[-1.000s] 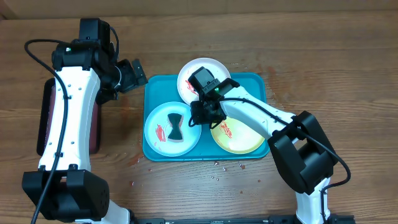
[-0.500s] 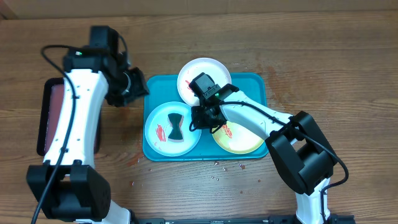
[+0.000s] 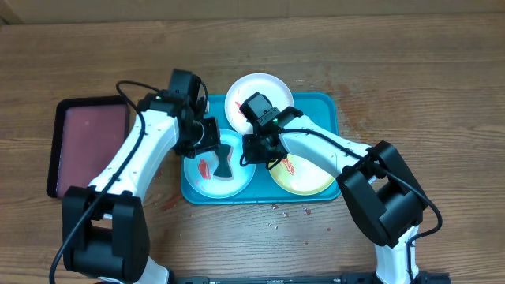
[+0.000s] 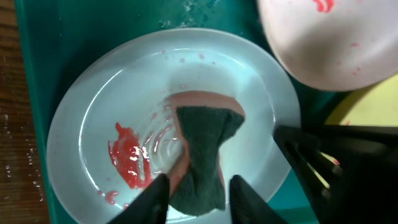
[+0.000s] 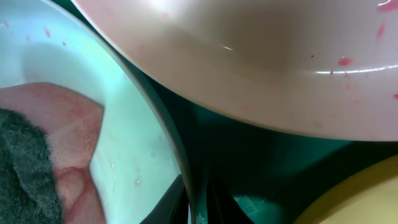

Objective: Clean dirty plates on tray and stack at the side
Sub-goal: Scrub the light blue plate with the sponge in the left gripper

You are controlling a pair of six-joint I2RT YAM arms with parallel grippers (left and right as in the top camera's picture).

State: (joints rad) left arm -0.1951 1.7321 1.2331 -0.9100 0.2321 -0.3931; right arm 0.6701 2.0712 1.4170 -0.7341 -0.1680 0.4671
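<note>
One wooden table (image 3: 442,95) bears a large teal rectangular plastic tray (image 3: 327,106) and, leftward, a black-rimmed maroon tray (image 3: 91,146). Three round plastic plates crowd the teal one: one white plate (image 3: 268,83), one yellow-green plate (image 3: 308,177), one pale blue plate (image 3: 241,175) carrying one pink-and-green sponge (image 4: 202,149). The left gripper (image 4: 199,193) hangs spread astride the sponge; the right gripper (image 5: 196,202) pinches the pale blue plate's rim, just beside the white plate.

My left gripper (image 4: 199,202) hangs spread over the sponge (image 4: 202,149), one finger on either side. The left half of the blue plate (image 4: 93,124) lies open to me. On its right rim sits my right gripper (image 5: 198,205), which seems to pinch the edge, and the white plate (image 4: 323,43) overhangs the upper right.
</note>
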